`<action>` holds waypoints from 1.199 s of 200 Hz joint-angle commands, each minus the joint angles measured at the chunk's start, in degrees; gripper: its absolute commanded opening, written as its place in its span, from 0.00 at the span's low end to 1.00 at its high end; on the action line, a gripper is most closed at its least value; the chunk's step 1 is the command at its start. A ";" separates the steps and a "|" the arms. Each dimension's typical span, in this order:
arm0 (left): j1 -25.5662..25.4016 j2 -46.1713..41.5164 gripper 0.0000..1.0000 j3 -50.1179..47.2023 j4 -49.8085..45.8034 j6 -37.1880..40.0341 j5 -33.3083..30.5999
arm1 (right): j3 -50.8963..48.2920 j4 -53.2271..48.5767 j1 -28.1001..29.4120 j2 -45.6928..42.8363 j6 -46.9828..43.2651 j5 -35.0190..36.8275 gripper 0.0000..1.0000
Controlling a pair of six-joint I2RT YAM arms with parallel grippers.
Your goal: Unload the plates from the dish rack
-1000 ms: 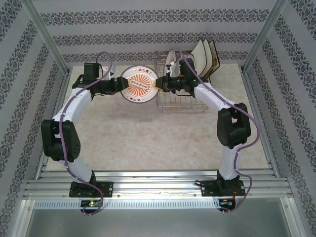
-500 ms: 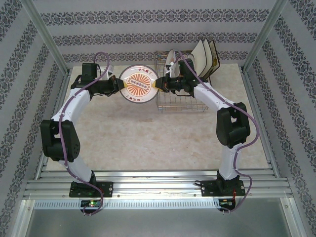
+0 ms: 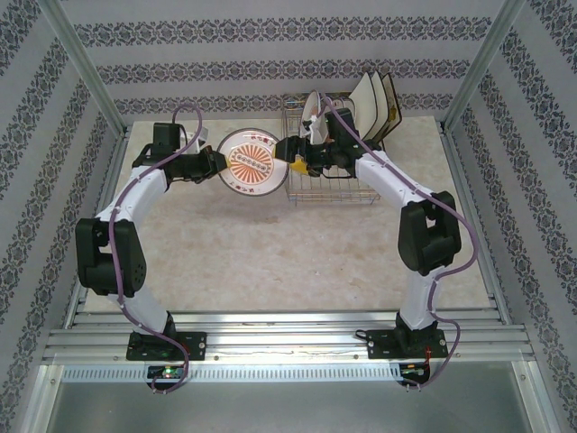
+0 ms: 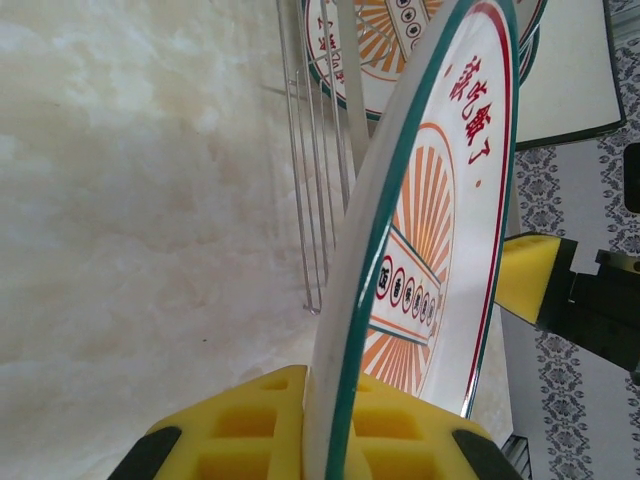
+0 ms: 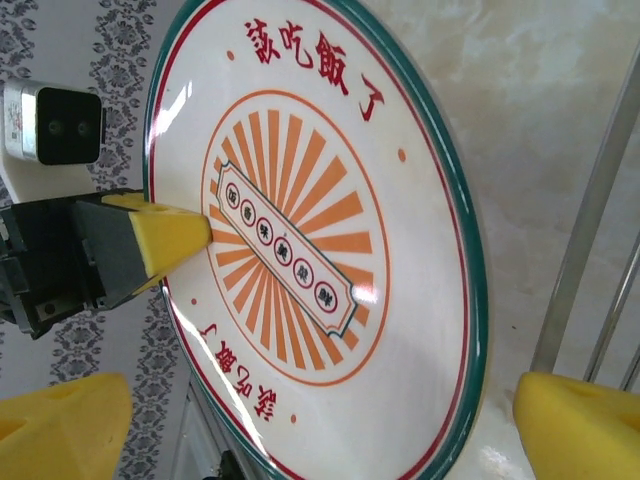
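**Round plate in left grip, right jaws wide**

You had the left gripper (image 3: 216,163) clamped tight on the left rim of a round plate (image 3: 251,161). In the left wrist view its yellow pads (image 4: 250,440) pinched that rim from both sides. Your right gripper (image 3: 290,155) stood with its jaws spread wide and held nothing. In the right wrist view its two pads (image 5: 575,430) sat well apart, one either side of the plate's lower rim. I saw neither of them touch it.

Position: the plate was just left of the rack (image 3: 332,176), between the two grippers, towards the far side of the table (image 3: 270,262).

Orientation: the plate stood on edge and was tilted. Its printed face was turned up and towards the near side, so the top camera saw almost a full circle. It was round, so it had no long axis. The line from the gripped rim to the free rim ran left to right, and the free rim was the one nearest the right gripper. The banner across the orange sunburst ran diagonally. The rim was banded green and red.

In the rack: a second round plate (image 3: 313,108) stood upright near the far left. The square plates (image 3: 374,101) leaned at the far right corner.

Surface and room: the table was pale cream and marbled. The walls (image 3: 270,54) on three sides had grey-and-white striped patterned paper. Bare metal posts (image 3: 81,72) rose at the far corners.
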 commanded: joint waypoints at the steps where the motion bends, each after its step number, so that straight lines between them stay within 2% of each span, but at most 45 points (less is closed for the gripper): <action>1: -0.05 -3.45 0.00 -0.10 3.77 -0.07 1.01 | 1.47 -4.81 0.34 -2.83 -4.31 3.77 0.98; 52: -0.06 -3.82 0.00 -1.12 4.56 -0.33 0.76 | 5.07 -17.46 0.56 -3.45 -11.38 16.22 0.98; 128: 0.81 -5.42 0.00 -1.99 4.47 -0.11 0.26 | 10.33 -35.35 0.28 -5.43 -19.49 51.62 0.98; 147: 1.24 -5.47 0.00 -2.17 4.26 0.04 0.37 | 10.74 -37.52 -0.76 -6.57 -20.42 54.54 0.98; 191: 2.40 -5.65 0.00 -2.83 4.82 0.03 -0.01 | 9.18 -39.11 -4.70 -8.82 -20.97 53.82 0.98; 240: 6.55 -4.79 0.00 -1.02 9.38 -5.18 -2.34 | 8.75 -39.84 -6.42 -8.94 -21.33 56.25 0.98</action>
